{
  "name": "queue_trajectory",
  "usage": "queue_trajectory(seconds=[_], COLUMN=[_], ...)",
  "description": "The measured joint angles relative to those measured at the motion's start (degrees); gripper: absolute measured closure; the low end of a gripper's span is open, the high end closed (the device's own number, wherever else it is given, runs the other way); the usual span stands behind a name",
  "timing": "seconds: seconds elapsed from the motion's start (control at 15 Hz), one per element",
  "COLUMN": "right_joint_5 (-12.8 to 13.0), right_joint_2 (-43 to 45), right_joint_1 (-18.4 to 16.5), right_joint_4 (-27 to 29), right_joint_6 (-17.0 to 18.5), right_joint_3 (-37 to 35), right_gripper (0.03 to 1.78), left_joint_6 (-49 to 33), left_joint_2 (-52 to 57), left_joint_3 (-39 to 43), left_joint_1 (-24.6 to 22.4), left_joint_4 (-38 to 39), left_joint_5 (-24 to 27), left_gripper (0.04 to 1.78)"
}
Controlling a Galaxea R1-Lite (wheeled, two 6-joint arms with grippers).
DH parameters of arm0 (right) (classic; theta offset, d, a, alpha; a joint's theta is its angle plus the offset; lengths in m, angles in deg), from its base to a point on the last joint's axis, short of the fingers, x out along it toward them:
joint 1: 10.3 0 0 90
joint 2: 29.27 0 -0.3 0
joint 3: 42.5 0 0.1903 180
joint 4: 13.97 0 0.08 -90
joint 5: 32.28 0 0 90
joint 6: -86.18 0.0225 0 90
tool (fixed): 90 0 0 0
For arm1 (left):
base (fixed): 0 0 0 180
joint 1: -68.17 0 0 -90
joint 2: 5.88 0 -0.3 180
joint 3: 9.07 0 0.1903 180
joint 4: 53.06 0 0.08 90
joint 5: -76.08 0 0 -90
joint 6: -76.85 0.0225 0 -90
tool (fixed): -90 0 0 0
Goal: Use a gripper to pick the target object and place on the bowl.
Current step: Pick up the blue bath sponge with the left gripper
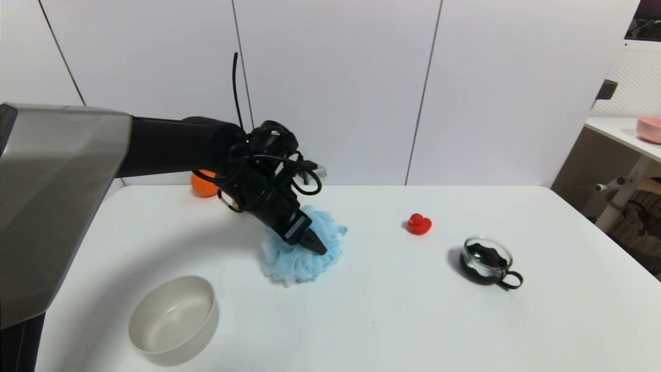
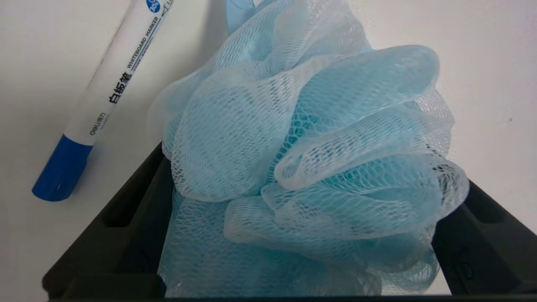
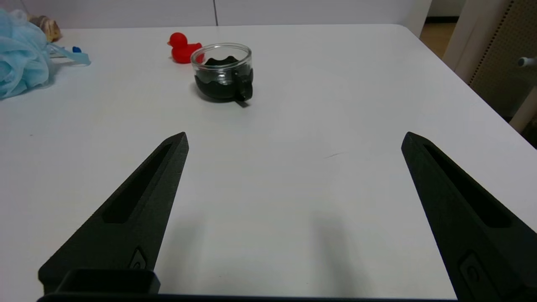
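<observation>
- While the left gripper (image 1: 310,240) sits pressed into the pouf (image 1: 302,250) at centre frame of the head view, its two black fingers (image 2: 121,235) stand on either side of the blue mesh in the left wrist view, spread about as wide as the pouf; whether they squeeze it I cannot tell.
- Pouf rests on the white table (image 1: 392,310), just left of the frame's middle.
- Bowl (image 1: 173,320) stands in the lower left of the head view, empty, near the pouf but apart from it, with bare table between.
- Whiteboard marker (image 2: 105,96) with a blue cap lies just beside the pouf, in the upper left of the left wrist view; the arm hides it from the head view.
- Orange (image 1: 203,186) sits at the table's far edge, partly behind the left arm.
- Red duck (image 1: 419,224) is right of centre, well apart from the pouf.
- Glass cup (image 1: 487,261) with a black handle stands to the lower right of the duck.
- Pink bowl (image 1: 649,128) rests on a side shelf at the right edge.
- Right gripper (image 3: 293,138) hangs low over bare table, fingers spread wide and holding nothing; it is out of the head view.
</observation>
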Motion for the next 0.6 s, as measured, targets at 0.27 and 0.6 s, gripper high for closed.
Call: queue_trajectory(seconds=[0.27, 0.6], right_joint_5=[0.0, 0.0], right_joint_2=[0.0, 0.0], right_joint_1=[0.0, 0.0], right_joint_4=[0.0, 0.0], right_joint_6=[0.0, 0.0], right_joint_3=[0.0, 0.0], right_gripper=[0.06, 0.06], left_joint_6=[0.0, -0.1], left_joint_2=[-0.5, -0.6], left_joint_3=[0.3, 1.0], left_joint_1=[0.3, 0.3], left_joint_4=[-0.1, -0.1], left_joint_5=[0.0, 0.1], left_gripper=[0.11, 0.72])
